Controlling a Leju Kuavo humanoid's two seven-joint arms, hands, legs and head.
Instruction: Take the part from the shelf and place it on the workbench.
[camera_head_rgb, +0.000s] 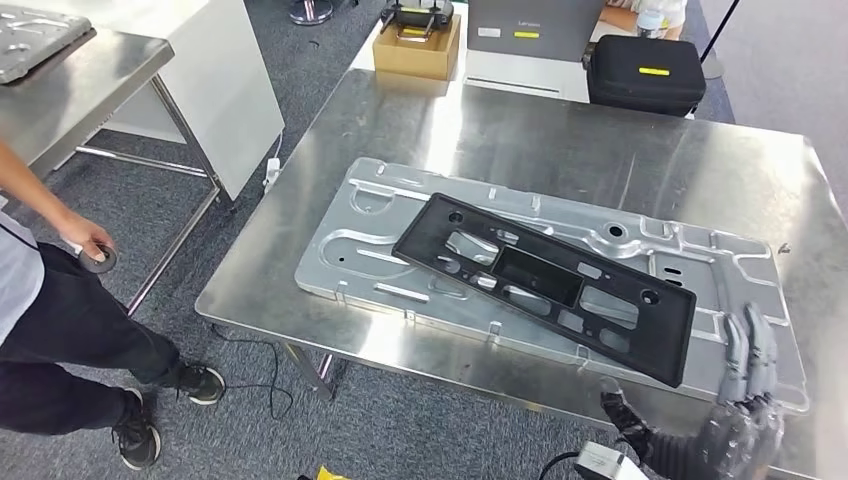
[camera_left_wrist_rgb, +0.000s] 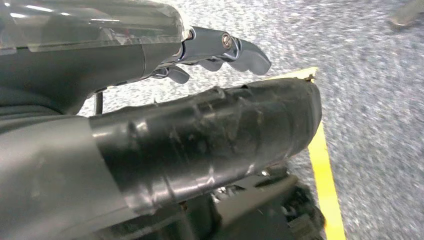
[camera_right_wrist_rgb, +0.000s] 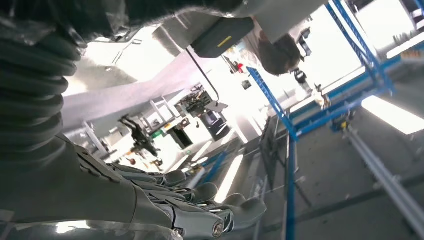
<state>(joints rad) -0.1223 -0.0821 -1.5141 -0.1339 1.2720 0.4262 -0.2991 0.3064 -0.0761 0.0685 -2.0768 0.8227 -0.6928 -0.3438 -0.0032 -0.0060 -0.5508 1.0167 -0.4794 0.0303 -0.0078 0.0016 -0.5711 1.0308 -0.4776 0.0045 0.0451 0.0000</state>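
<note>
I see the black part (camera_head_rgb: 545, 283) flat on the silver panel (camera_head_rgb: 400, 255) on the workbench (camera_head_rgb: 560, 135), just ahead-left of my right hand (camera_head_rgb: 735, 420); R fingers spread, holding nothing; left hand (camera_left_wrist_rgb: 220, 52) hangs over carpet, fingers open, nothing in them.

Black plastic part (camera_head_rgb: 545, 283): long rectangular frame, several cut-out windows along its length, a round hole near each end. It lies flat, skewed diagonally, on top of a stamped silver sheet-metal panel (camera_head_rgb: 400, 215) with pressed ribs and raised bosses. The panel itself lies flat on the stainless steel workbench (camera_head_rgb: 560, 130), toward the near edge. The part's far-left corner sits over the panel's left part; its near-right end reaches close to the panel's near edge. Nothing grips either piece.
</note>
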